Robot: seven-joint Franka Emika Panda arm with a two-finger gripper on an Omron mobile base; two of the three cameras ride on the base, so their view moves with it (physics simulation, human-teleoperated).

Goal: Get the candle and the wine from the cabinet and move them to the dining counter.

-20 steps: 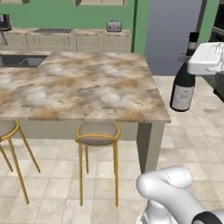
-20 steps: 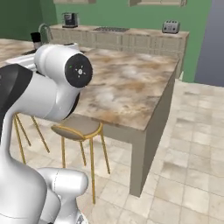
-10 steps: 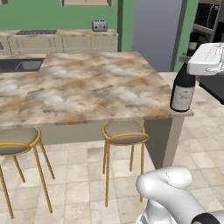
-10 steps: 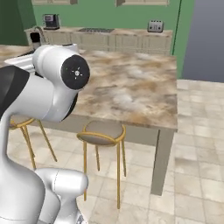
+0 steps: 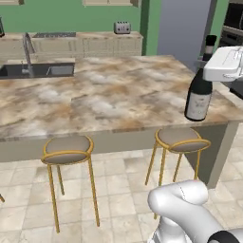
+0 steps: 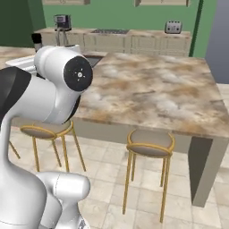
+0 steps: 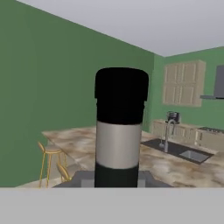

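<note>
- While the base swung round the island, your view slid along it — the stools came to the middle and the counter's corner moved off to the right.
- You had the wine pinched at its neck in the gripper, hanging upright at the dining counter near its right-hand corner; its foot wasn't on the stone yet.
- The bottle still had to go closer to the counter before it could be set down — I judged the candle was the errand left after that.
</note>
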